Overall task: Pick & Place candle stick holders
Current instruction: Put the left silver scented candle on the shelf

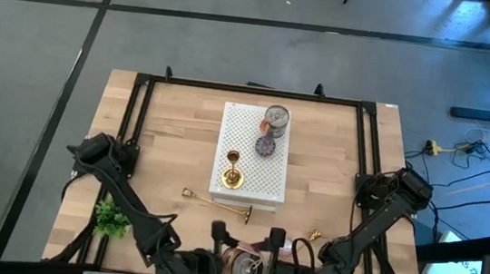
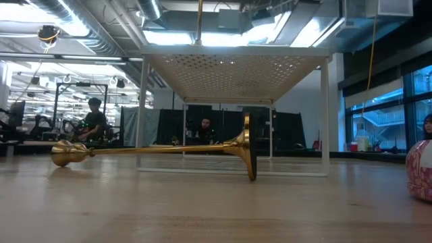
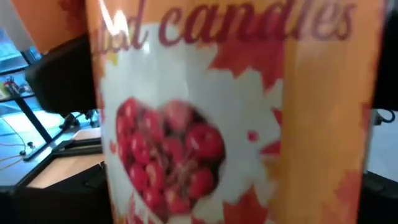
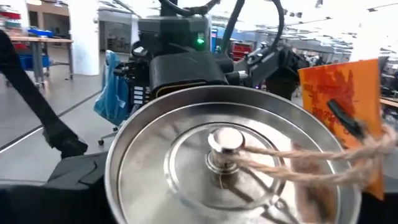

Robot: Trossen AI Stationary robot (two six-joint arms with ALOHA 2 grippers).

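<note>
High view: both grippers (image 1: 245, 267) flank a candle tin (image 1: 247, 263) at the table's (image 1: 172, 138) near edge.

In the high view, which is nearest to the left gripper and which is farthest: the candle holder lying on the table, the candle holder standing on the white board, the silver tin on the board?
From the left gripper, at the table's near edge:
1. The lying candle holder, on bare wood just in front of the white board.
2. The standing candle holder, on the board's near left part.
3. The silver tin, at the board's far right corner.

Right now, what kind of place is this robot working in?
Probably a robotics lab or workshop: a wooden table fenced by a black frame, bare concrete floor with cables, and people at benches in the open hall behind.
</note>
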